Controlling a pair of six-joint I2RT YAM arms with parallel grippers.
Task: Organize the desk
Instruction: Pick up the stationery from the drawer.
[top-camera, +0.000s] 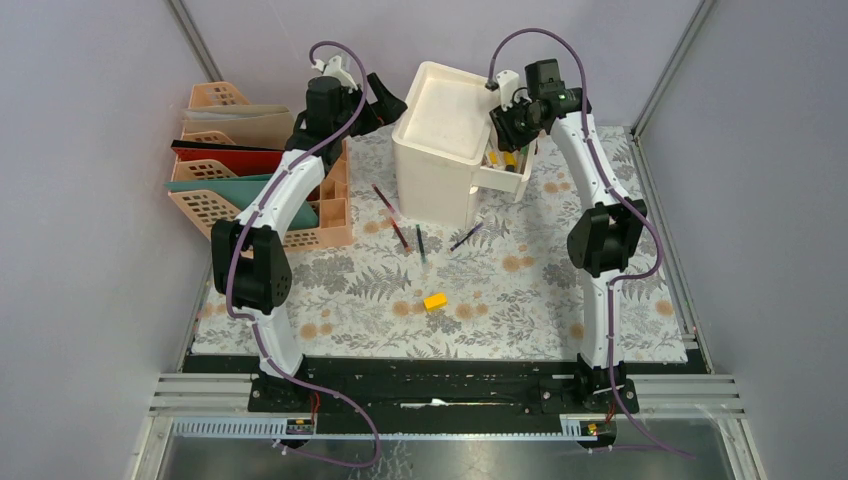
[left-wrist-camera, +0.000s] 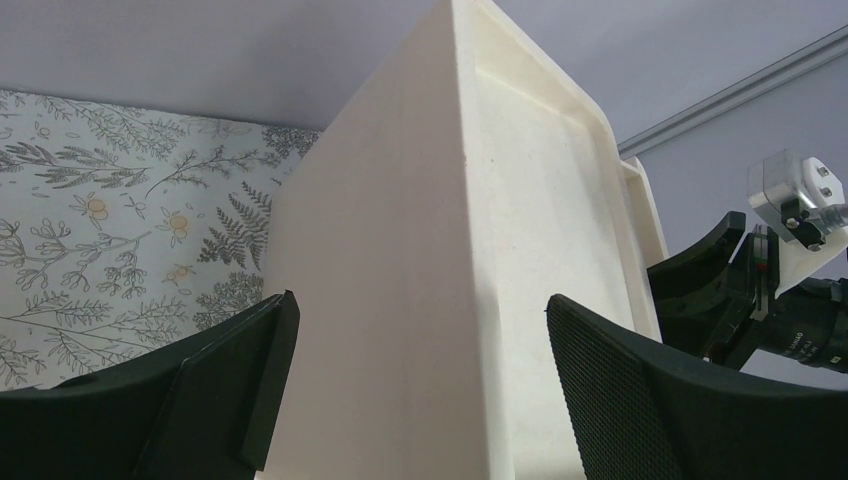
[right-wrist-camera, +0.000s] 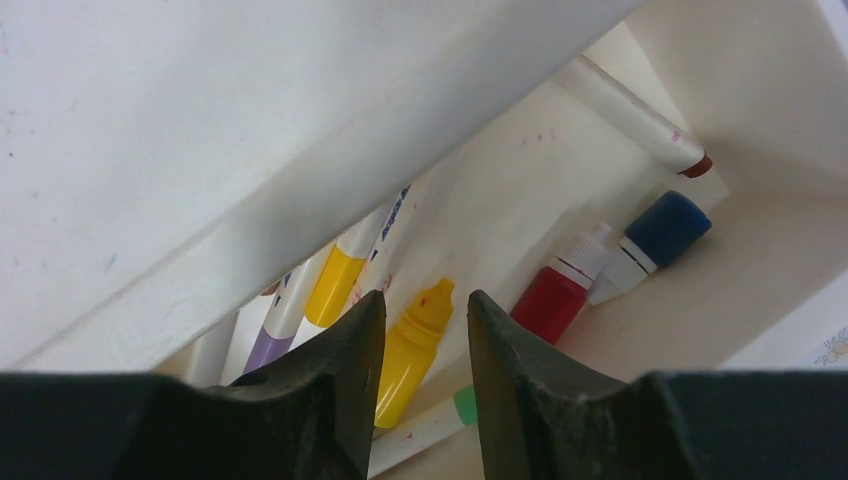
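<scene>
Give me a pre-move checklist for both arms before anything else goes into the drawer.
1. Right gripper empty: ok, jaws parted, nothing between them.
2. Drawer open: ok, markers and small bottles lie inside.
3. Left gripper open: ok, jaws wide, one finger on each side of the white box corner.
4. Left fingers clear of the box: cannot tell.
5. Desk tidy: not ok, a red pen, a dark pen, a purple pen and a yellow block lie loose on it.
</scene>
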